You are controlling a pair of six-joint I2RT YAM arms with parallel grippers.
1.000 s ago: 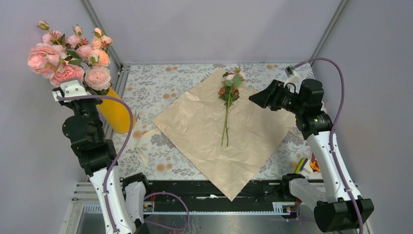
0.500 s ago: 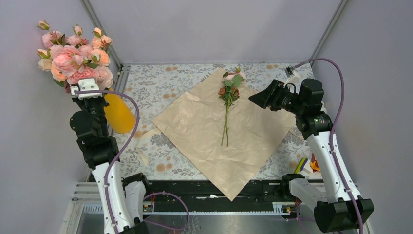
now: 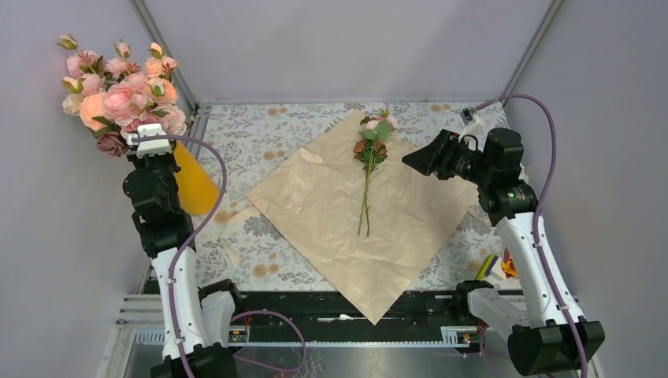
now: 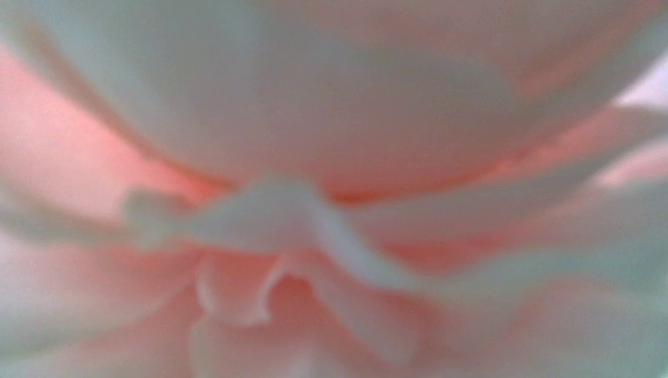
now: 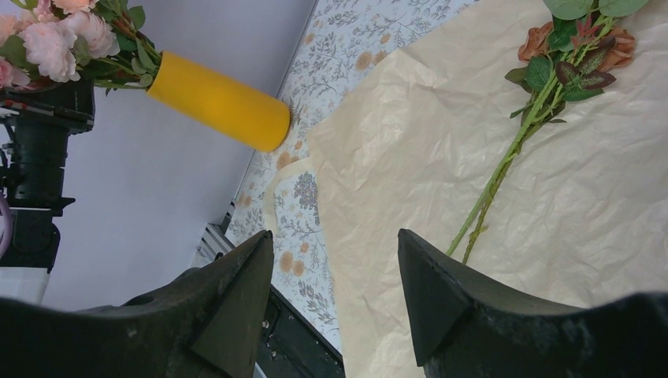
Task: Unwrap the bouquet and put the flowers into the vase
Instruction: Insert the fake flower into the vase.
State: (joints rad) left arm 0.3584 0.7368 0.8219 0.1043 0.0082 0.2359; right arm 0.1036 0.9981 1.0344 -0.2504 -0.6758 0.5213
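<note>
The flowers (image 3: 368,169) lie on the far half of the paper (image 3: 331,216), the right pincer (image 3: 410,159) open and empty at its right edge, but the vase (image 3: 189,179) left of the paper is crammed with big roses (image 3: 118,94) that hide whether the left pincer (image 3: 148,143) grips anything, so it may refuse the stems.

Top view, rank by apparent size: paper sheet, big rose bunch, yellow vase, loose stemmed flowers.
1. paper sheet
2. big rose bunch
3. flowers and vase: unsure. The flowers are longer but thin, and the vase is partly hidden by the left arm.
</note>
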